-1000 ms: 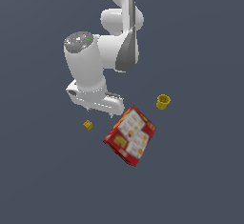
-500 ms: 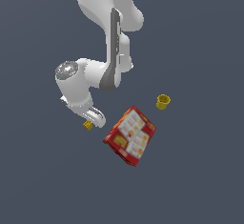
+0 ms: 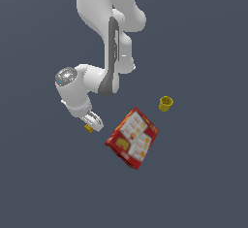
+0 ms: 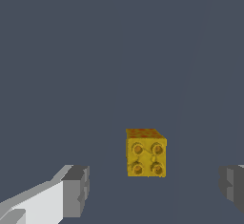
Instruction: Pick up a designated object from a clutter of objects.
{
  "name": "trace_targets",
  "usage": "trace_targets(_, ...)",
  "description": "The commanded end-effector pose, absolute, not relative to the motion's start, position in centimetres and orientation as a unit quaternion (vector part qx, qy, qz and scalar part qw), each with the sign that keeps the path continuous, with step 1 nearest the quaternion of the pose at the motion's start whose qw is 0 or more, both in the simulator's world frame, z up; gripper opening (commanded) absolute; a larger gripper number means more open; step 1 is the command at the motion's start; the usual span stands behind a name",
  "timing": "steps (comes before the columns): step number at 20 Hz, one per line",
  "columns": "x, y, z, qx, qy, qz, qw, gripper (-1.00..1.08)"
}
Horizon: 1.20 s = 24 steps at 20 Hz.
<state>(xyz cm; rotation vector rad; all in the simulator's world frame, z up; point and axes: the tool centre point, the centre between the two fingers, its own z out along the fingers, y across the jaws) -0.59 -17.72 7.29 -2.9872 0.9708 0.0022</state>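
The designated object is a tiny yellow-gold studded block lying on the grey floor; in the exterior view most of the block shows beneath the arm's hand. My gripper is open, its grey fingertips standing apart on either side of the block, with a gap on each side. In the exterior view the gripper hangs low over the block, to the left of the red box. The rest of the clutter is that box and a small yellow cup.
The red box with white and yellow panels lies tilted close to the gripper on the exterior view's right. The yellow cup stands farther right and higher in that view. The white arm rises above the scene.
The arm has swung down and toward the exterior view's left, bringing the gripper from above the box's corner to low over the tiny block. The box and cup have not moved.
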Motion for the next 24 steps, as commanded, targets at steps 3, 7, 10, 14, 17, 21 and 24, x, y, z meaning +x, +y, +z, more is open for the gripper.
trace_targets(3, -0.6, -17.7, 6.5, -0.951, 0.309, 0.001, 0.0, 1.0)
trace_targets(7, -0.7, -17.7, 4.7, -0.951, 0.31, 0.0, 0.0, 1.0)
trace_targets(10, -0.7, -17.8, 3.2, -0.95, 0.311, 0.0, 0.0, 1.0)
trace_targets(14, -0.7, -17.8, 2.3, -0.95, 0.311, 0.0, 0.0, 1.0)
trace_targets(17, -0.6, -17.8, 2.2, -0.95, 0.311, 0.0, 0.0, -1.0)
trace_targets(21, -0.6, -17.8, 2.2, -0.95, 0.311, 0.0, 0.0, -1.0)
trace_targets(24, -0.6, -17.8, 2.2, -0.95, 0.311, 0.0, 0.0, -1.0)
